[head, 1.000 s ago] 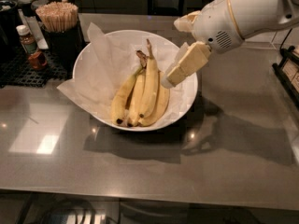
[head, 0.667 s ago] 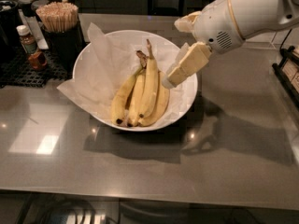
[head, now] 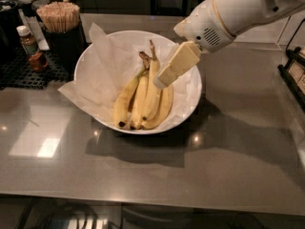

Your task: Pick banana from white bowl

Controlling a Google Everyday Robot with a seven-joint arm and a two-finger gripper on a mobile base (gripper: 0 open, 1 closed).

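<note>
A bunch of yellow bananas [head: 143, 99] lies in the wide white bowl [head: 190, 109], which is lined with crinkled white paper [head: 102, 70]. The bowl stands on the grey counter at the centre of the camera view. My gripper [head: 162, 81] comes in from the upper right on a white arm [head: 238, 8]. Its cream fingers [head: 175, 65] point down and left, with the tip just above the right side of the bananas, near their stems. Only one finger face shows from this side.
A dark holder full of wooden sticks [head: 58, 15] and a small brown sauce bottle [head: 28, 41] stand on a black mat [head: 28, 73] at the back left. A dark rack [head: 293, 75] sits at the right edge. The counter's front edge runs along the bottom.
The gripper has moved slightly left, so its tip now sits over the bananas. The bowl and bananas have not moved.
</note>
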